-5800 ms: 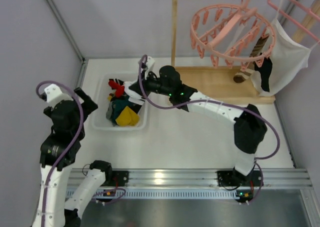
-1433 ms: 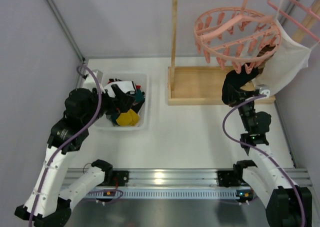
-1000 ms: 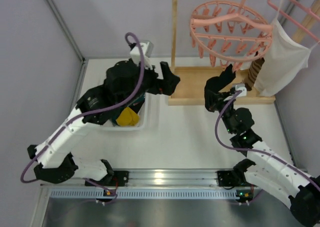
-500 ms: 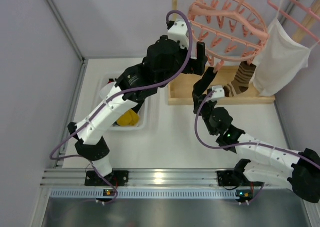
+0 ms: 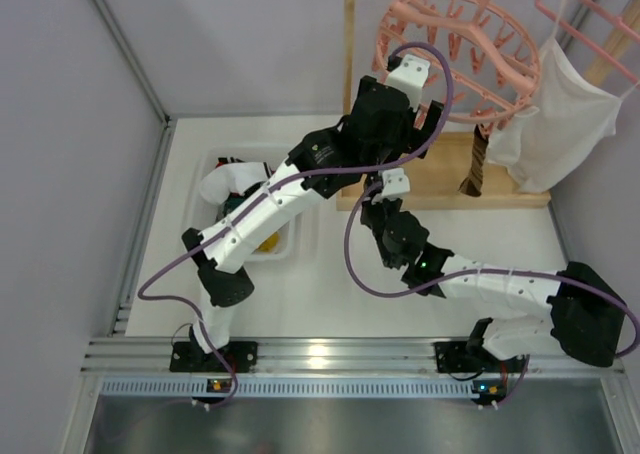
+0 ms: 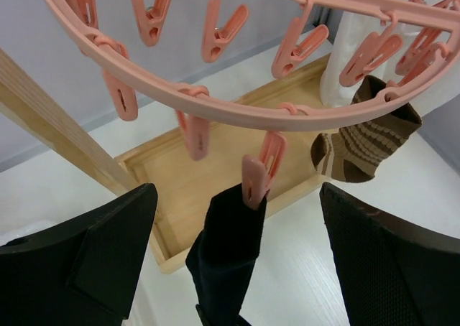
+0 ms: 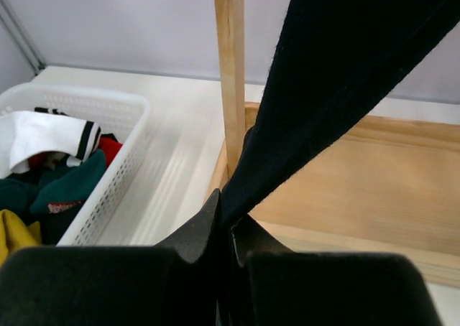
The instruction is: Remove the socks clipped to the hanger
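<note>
Cropped and covered parts

In the right wrist view the black sock (image 7: 338,75) runs off the top edge, the basket (image 7: 115,175) is cropped at the left, and the right fingers (image 7: 194,243) are a dark blur. In the left wrist view the sock's lower end passes off the bottom edge and the left fingers (image 6: 108,247) are cropped. From above, the left arm (image 5: 290,189) covers part of the basket, and the sock is lost against it.
</note>
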